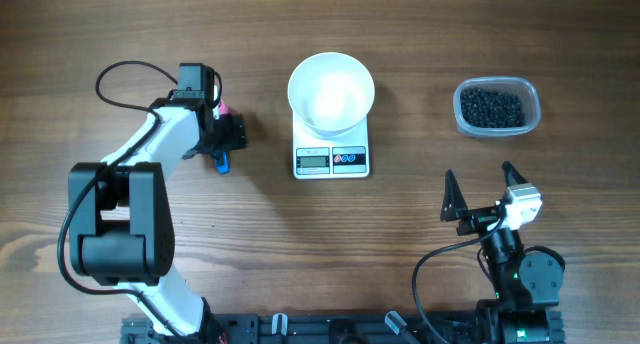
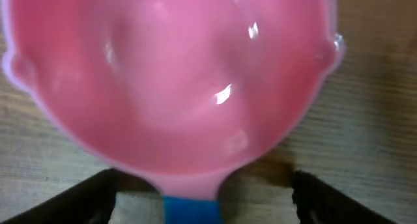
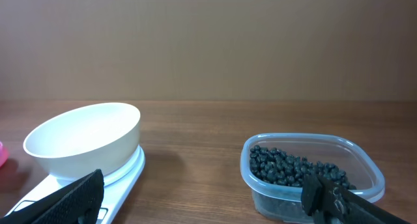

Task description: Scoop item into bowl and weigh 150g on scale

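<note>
A brown wooden table [image 1: 320, 254] fills the overhead view, its planks running left to right, and a plain tan wall closes off the far side in the right wrist view. The scale [image 1: 331, 162] sits near the middle of the table with its display toward the arms. The white bowl [image 1: 331, 89] stands on it, empty, its rim reaching slightly past the platform on both sides. The black beads [image 1: 492, 106] lie in a clear plastic tub [image 1: 535, 114] to the right of the scale, with a strip of bare wood between them. The right gripper [image 1: 477, 172] sits nearer the arm bases than the tub, its fingers spread wide and holding nothing, with open table all around it. Left of the scale, across another bare strip, the left gripper [image 1: 228, 134] is over a pink scoop [image 2: 169, 81]. Its jaws stand apart, clear of the blue handle [image 2: 189, 211] on both sides. The scoop's bowl is empty and its rim is just above the wood.
</note>
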Tool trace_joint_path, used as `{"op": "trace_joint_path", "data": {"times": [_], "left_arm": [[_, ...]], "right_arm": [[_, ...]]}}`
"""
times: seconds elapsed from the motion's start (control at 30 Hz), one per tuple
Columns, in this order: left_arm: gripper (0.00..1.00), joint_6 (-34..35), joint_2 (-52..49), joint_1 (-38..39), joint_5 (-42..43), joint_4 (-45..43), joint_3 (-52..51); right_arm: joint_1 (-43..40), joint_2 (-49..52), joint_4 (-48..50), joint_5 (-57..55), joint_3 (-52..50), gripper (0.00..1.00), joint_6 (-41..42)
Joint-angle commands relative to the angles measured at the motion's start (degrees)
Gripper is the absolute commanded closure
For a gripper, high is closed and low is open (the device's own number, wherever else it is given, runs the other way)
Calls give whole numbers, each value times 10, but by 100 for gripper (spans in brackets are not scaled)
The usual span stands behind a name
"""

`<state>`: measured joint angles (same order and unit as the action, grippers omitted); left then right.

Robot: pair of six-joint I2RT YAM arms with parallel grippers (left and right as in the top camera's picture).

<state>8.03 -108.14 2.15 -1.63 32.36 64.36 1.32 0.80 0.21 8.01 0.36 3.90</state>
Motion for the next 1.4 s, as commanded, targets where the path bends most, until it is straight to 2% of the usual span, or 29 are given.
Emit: {"op": "trace_joint_path", "data": {"times": [0.0, 0.07, 0.13, 0.3, 0.5, 0.73, 0.8, 1.07, 1.37], "left_arm": [[36, -1, -10, 0, -4, -7, 3], [54, -1, -9, 0, -8, -8, 3], [68, -1, -9, 0, -16, -5, 8], [78, 3, -8, 0, -28, 2, 17], [81, 9, 3, 0, -30, 2, 17], [83, 69, 81, -1, -29, 5, 17], [88, 95, 119, -1, -24, 9, 17], [92, 152, 253, -1, 132, 17, 17], [92, 151, 263, -1, 134, 15, 17]], "right_arm": [[2, -2, 2, -5, 0, 0, 6], [2, -2, 2, -5, 0, 0, 6], [2, -2, 2, -5, 0, 0, 6], [2, -2, 2, -5, 0, 0, 6], [2, -2, 2, -5, 0, 0, 6], [2, -2, 2, -5, 0, 0, 6], [2, -2, 2, -5, 0, 0, 6], [2, -2, 2, -5, 0, 0, 6], [2, -2, 2, -5, 0, 0, 6]]}}
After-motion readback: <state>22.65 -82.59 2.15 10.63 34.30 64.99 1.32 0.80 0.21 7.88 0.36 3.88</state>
